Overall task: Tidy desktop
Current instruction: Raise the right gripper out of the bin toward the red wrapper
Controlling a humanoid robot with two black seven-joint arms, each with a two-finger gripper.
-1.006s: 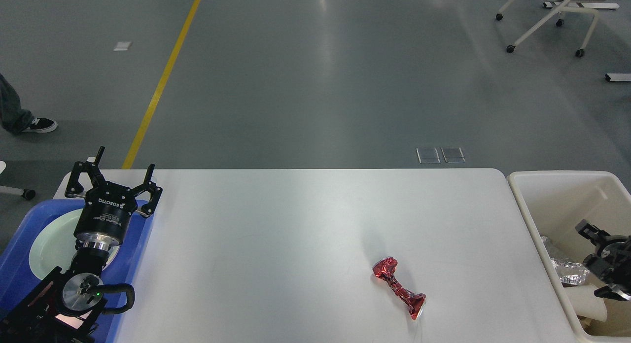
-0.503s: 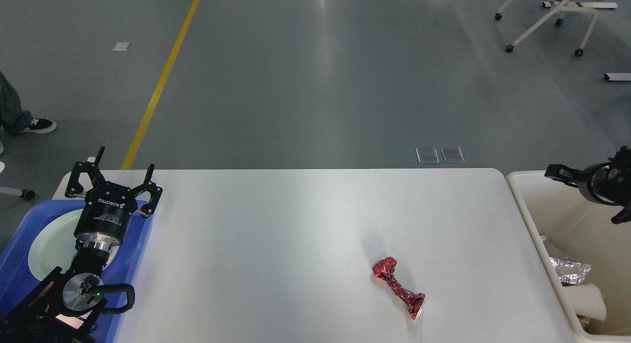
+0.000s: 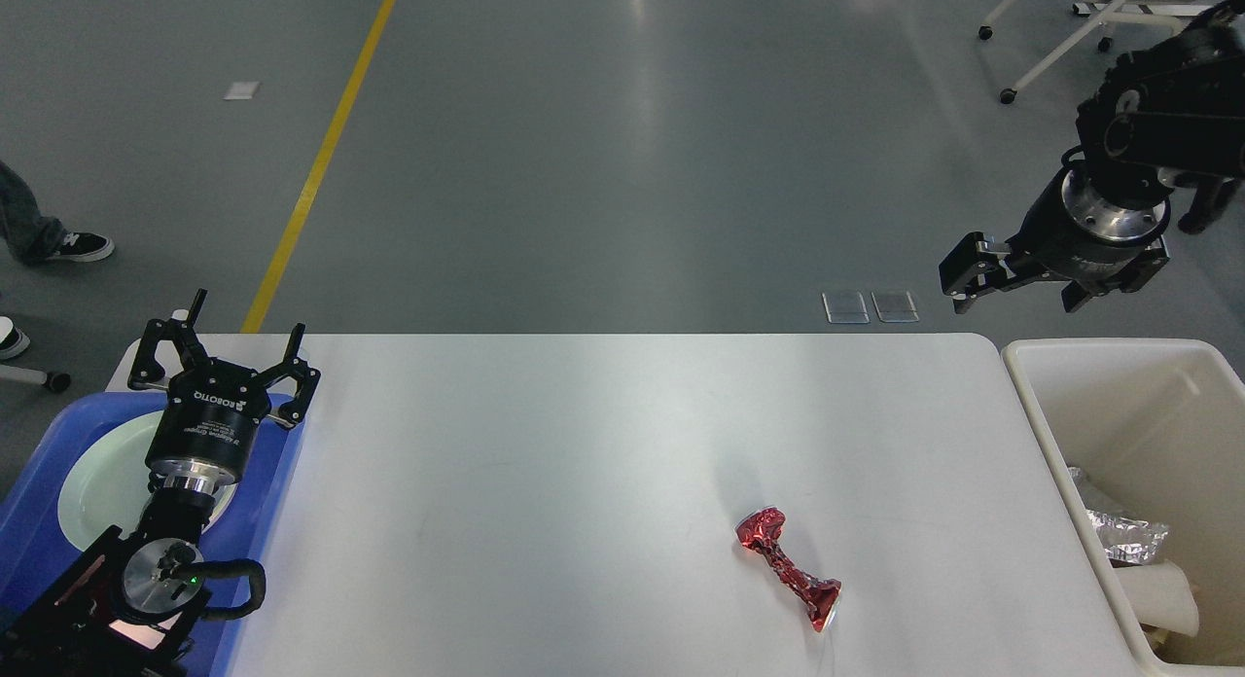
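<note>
1. One wide white desk with rounded corners fills the lower middle of the head view; most of its top is bare, and its far edge meets grey floor.
2. One crushed red foil wrapper lies alone on the desk, right of centre and near the front edge, well apart from both grippers.
3. The cream bin stands just beside the desk's right edge; crumpled silver foil and pale paper lie in it.
4. The blue tray sits on the desk's left end and holds a white plate.
5. The left gripper hangs over the tray's far end, fingers spread and empty; its body reads "ROBOTIQ".
6. The right gripper is raised above the floor beyond the bin's far corner, fingers apart, holding nothing.
</note>
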